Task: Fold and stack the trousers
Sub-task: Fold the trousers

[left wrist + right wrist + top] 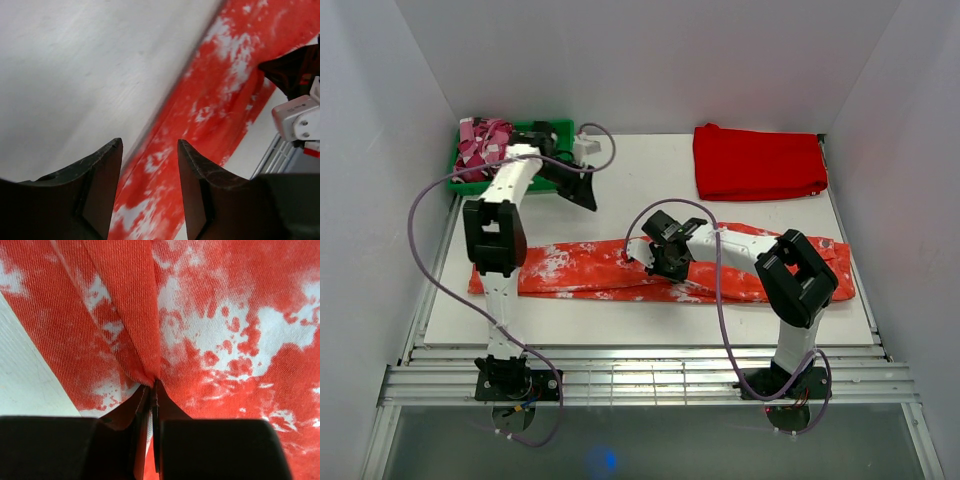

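Note:
The trousers [580, 268], orange-red with white splotches, lie stretched in a long band across the middle of the table. My right gripper [655, 262] is down on their middle, shut and pinching a fold of the cloth. In the right wrist view the trousers [225, 315] fill the frame, and a ridge of cloth is caught at the shut tips of the right gripper [152, 386]. My left gripper [586, 197] hangs above the bare table behind the trousers, by the green bin. The left gripper [150, 147] is open and holds nothing; beyond it lie the trousers [215, 100].
A plain red folded cloth [758, 162] lies at the back right of the table. A green bin [535, 128] at the back left holds pink patterned cloth [483, 140]. White walls enclose the table [640, 170] on three sides. The right arm [295, 117] shows in the left wrist view.

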